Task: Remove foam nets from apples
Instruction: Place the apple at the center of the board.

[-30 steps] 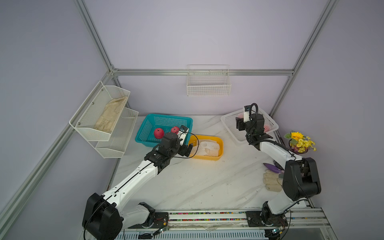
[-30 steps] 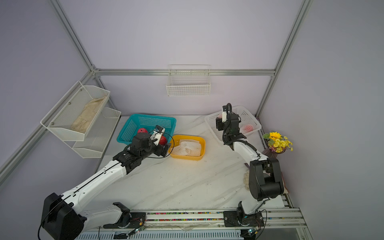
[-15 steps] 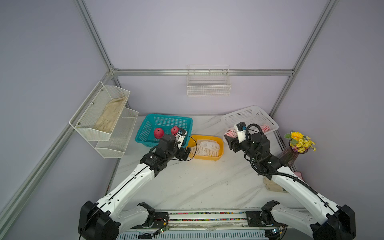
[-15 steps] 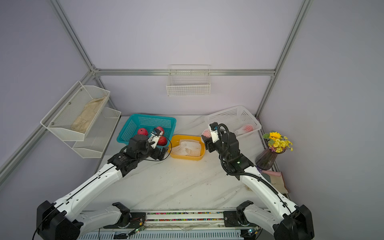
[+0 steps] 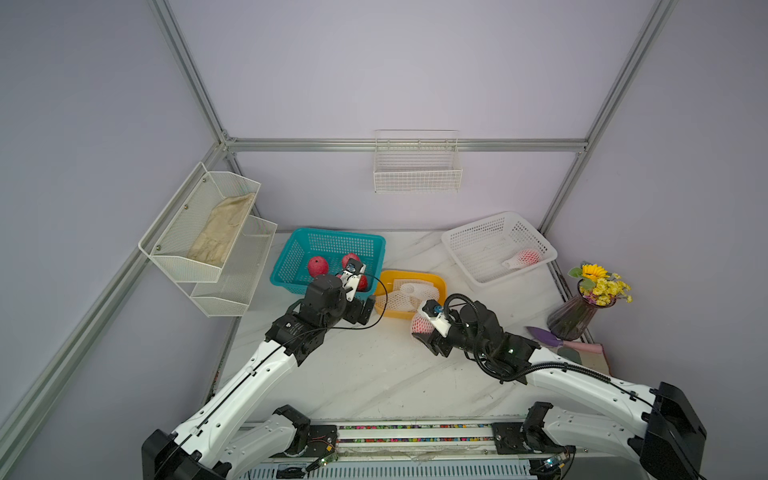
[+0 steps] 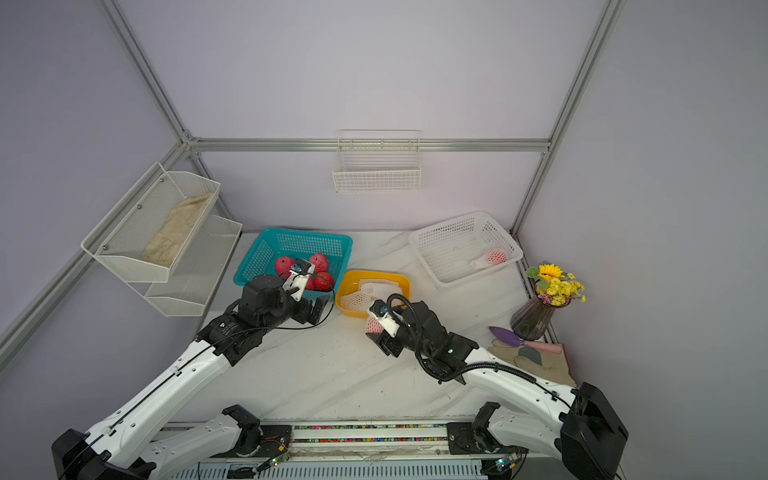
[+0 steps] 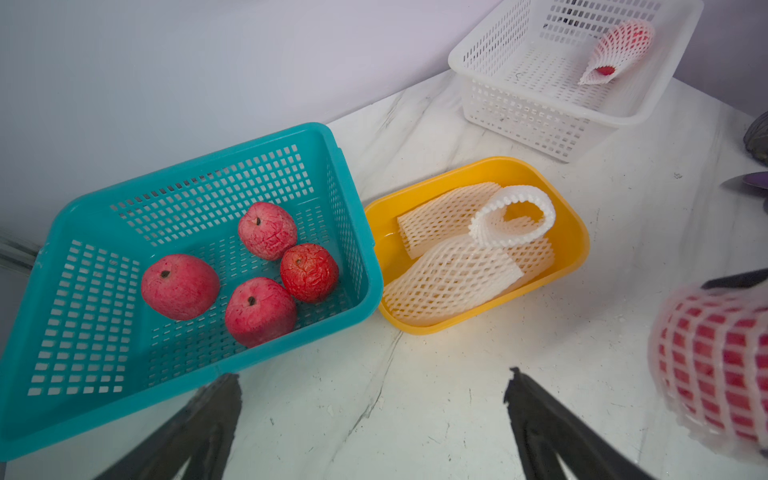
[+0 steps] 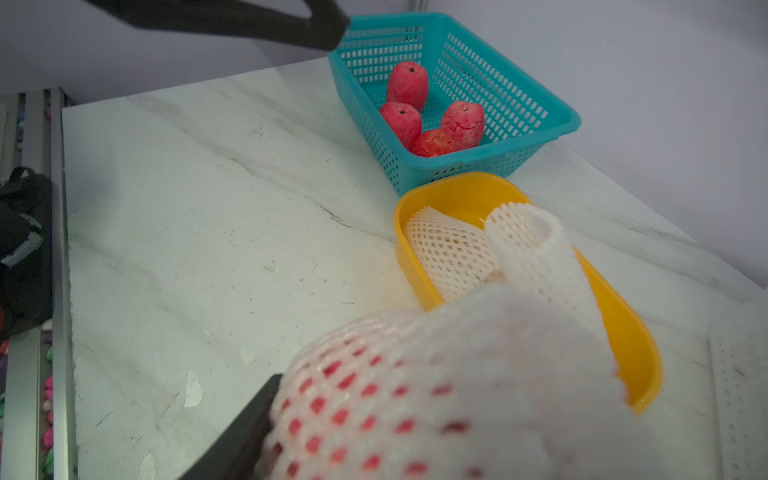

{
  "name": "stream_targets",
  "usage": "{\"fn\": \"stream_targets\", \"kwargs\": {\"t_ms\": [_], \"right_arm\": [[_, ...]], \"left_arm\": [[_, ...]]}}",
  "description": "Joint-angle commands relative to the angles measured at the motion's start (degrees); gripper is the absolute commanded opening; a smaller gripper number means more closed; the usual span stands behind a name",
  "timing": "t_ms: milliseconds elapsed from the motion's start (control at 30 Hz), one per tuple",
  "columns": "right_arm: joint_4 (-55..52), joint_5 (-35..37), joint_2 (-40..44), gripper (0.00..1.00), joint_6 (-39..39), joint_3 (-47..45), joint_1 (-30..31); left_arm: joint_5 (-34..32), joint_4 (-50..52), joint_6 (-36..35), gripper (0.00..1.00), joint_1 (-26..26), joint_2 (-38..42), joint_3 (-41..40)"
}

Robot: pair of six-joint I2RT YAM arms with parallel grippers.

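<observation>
Both top views look steeply down from high on the arms' base side onto the whole marble table (image 5: 374,374), sharing nearly the same scene. The left wrist camera sits close behind the left gripper (image 7: 372,376), facing past it to the teal basket (image 7: 199,172), yellow tray (image 7: 575,245) and white basket (image 7: 523,112) beyond. The right wrist camera, hard against the netted apple (image 8: 415,395) in the right gripper (image 5: 420,330), shares the teal basket and yellow tray.

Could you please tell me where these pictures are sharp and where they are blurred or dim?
Left wrist view: the teal basket and yellow tray are crisp, while the netted apple at the frame's edge is smeared. Right wrist view: dimmer, and the netted apple close to the lens is soft and out of focus. Both top views: evenly lit, with only faint shadows on the table.
</observation>
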State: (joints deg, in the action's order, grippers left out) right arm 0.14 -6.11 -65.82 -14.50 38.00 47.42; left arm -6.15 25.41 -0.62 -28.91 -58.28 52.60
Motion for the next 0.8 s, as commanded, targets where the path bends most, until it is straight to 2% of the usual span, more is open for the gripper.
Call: {"fn": "stream_targets", "kwargs": {"t_ms": [0, 233, 367, 533, 767], "right_arm": [[7.75, -3.15, -3.48, 0.67, -5.74, -1.98, 1.17], [17.05, -6.72, -12.35, 0.71, -11.03, -3.81, 1.14], [20.74, -8.3, -18.37, 0.71, -12.16, -3.83, 1.12], [26.74, -6.71, -22.31, 0.74, -14.26, -5.83, 1.14], [34.17, -4.72, -25.65, 0.76, -13.44, -8.47, 1.16]], "left_arm": [[-0.4, 0.16, 1.24, 1.0, -0.01, 1.24, -2.76], [0.77, 0.43, 3.09, 1.0, -0.04, 1.5, -5.62], [4.27, -1.29, 2.48, 1.0, 0.05, 1.88, -8.28], [4.46, -1.12, 2.4, 1.0, -0.05, 1.59, -9.1], [4.38, -0.78, 2.03, 1.0, -0.01, 1.27, -9.64]]}}
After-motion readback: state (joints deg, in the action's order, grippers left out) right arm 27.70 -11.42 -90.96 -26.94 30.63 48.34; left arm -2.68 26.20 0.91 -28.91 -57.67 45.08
